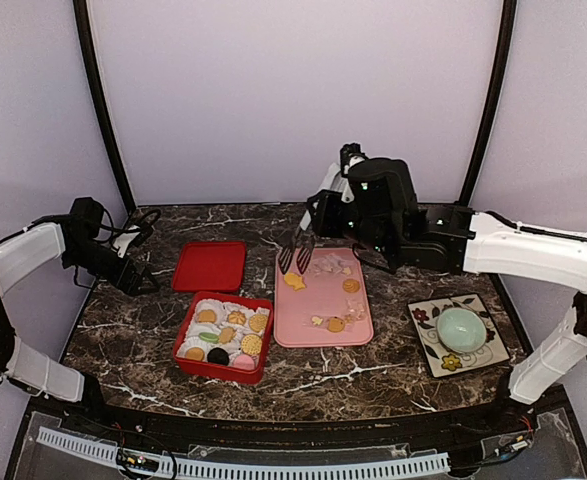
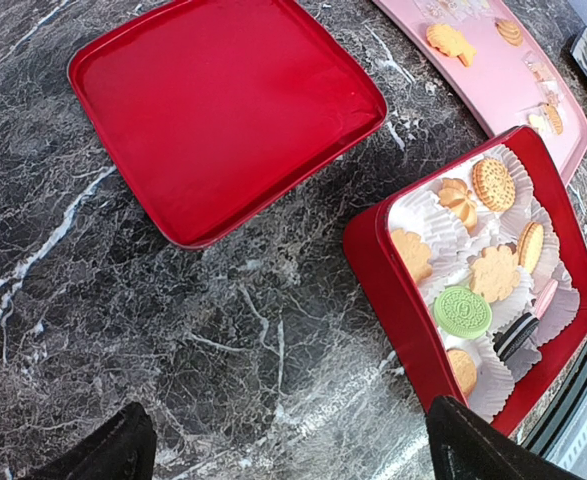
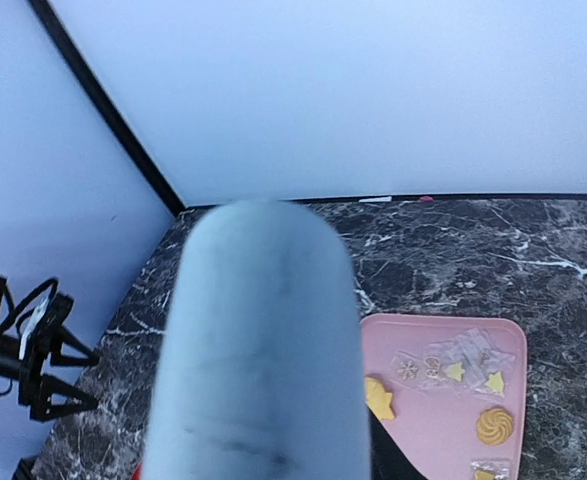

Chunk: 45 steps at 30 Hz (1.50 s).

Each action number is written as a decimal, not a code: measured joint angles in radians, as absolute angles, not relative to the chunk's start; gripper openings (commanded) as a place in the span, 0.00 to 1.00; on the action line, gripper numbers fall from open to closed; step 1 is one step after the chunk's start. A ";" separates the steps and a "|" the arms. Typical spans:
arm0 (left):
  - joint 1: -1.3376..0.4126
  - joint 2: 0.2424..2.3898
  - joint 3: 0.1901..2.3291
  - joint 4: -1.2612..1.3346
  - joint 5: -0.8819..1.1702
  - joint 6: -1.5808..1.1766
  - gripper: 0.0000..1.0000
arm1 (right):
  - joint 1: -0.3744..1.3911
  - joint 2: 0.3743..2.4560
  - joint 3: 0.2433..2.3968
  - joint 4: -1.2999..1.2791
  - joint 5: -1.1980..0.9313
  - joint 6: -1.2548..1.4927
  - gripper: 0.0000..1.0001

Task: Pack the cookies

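Note:
Several golden cookies, a green one (image 2: 462, 311) and a black one (image 2: 514, 337) sit in white paper cups in the red box (image 1: 185, 340). More cookies lie on the pink tray (image 1: 358, 310): a fish shape (image 1: 294, 281), rounds (image 1: 351, 286) and small wrapped ones (image 1: 328, 267). My right gripper (image 1: 295, 262) hovers over the tray's far left corner, well above the fish cookie, fingertips slightly apart around a pair of tongs. In the right wrist view the blurred pale handle of the tongs blocks much of the scene. My left gripper (image 2: 293, 455) is open and empty over bare table, left of the box.
The red lid (image 1: 209, 265) lies flat behind the box. A patterned square plate (image 1: 428, 350) with a pale green bowl (image 1: 460, 328) sits right of the tray. Black frame posts stand at the back corners. The table is dark marble.

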<state>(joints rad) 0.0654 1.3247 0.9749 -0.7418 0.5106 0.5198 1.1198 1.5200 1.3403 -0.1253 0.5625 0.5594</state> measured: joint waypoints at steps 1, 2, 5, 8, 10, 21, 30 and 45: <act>0.065 1.324 0.974 -0.741 0.510 0.520 0.97 | 1.070 1.504 1.327 -0.134 0.548 0.598 0.37; 0.065 1.324 0.973 -0.742 0.510 0.520 0.97 | 1.032 1.497 1.317 -0.143 0.533 0.632 0.36; 0.065 1.322 0.970 -0.741 0.510 0.520 0.97 | 0.912 1.507 1.288 -0.202 0.466 0.749 0.34; 0.065 1.320 0.968 -0.741 0.510 0.520 0.97 | 0.817 1.545 1.249 -0.263 0.386 0.856 0.34; 0.065 1.318 0.966 -0.739 0.510 0.520 0.97 | 0.778 1.563 1.218 -0.292 0.348 0.904 0.34; 0.065 1.312 0.966 -0.733 0.516 0.519 0.97 | 0.598 1.573 1.085 -0.337 0.177 1.108 0.36; 0.065 1.315 0.966 -0.729 0.521 0.519 0.97 | 0.493 1.701 1.067 -0.306 0.063 1.173 0.44; 0.065 1.370 0.930 -0.651 0.517 0.497 0.95 | 0.462 1.791 1.091 -0.297 -0.003 1.263 0.68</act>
<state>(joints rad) 0.0654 1.3705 0.9298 -0.6510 0.5171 0.4969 0.4618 1.7912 1.0912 -0.2966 -0.0029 1.2629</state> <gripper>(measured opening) 0.966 0.624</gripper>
